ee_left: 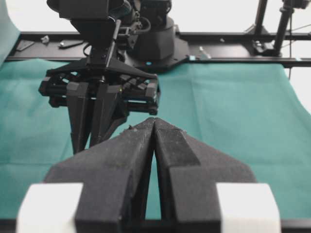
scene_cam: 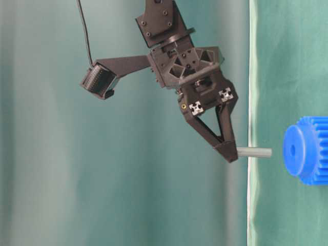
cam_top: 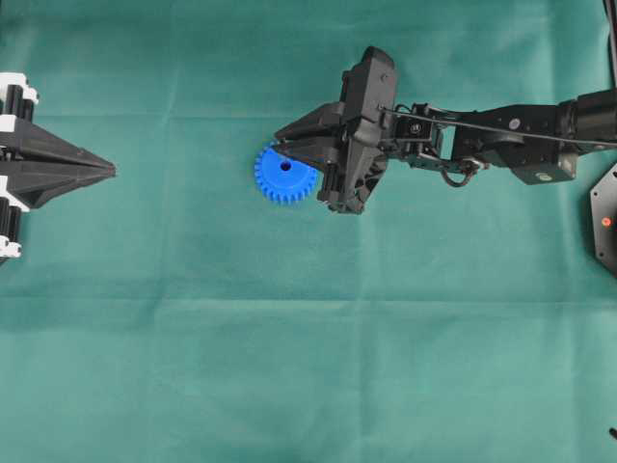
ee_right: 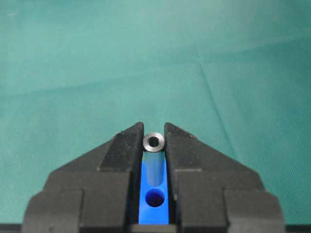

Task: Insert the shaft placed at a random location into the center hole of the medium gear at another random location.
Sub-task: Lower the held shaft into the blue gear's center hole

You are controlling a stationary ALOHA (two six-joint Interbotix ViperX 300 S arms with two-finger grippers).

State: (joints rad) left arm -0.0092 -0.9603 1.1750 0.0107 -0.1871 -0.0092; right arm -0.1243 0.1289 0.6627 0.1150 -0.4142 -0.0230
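Right now my right claw is clamped on the shaft, which sits pinched between my 2 fingertips. From my right wrist camera I see it end-on as a shiny grey ring with a dark middle, and below it, in the gap between my fingers, the medium gear shows blue with the center hole as a dark round spot. In the table-level view the shaft sticks out of the claw toward the gear, its free end near the raised hub but apart from it, roughly level with the hole. From overhead the right claw hangs over the upper edge of the gear, which lies flat on the green cloth of the bench; the hole is uncovered just beside my fingertips. The shaft itself I cannot make out from overhead.

My left claw is drawn together with nothing in it, its fingers meeting at the tips, well apart from the gear at the left edge of the bench.
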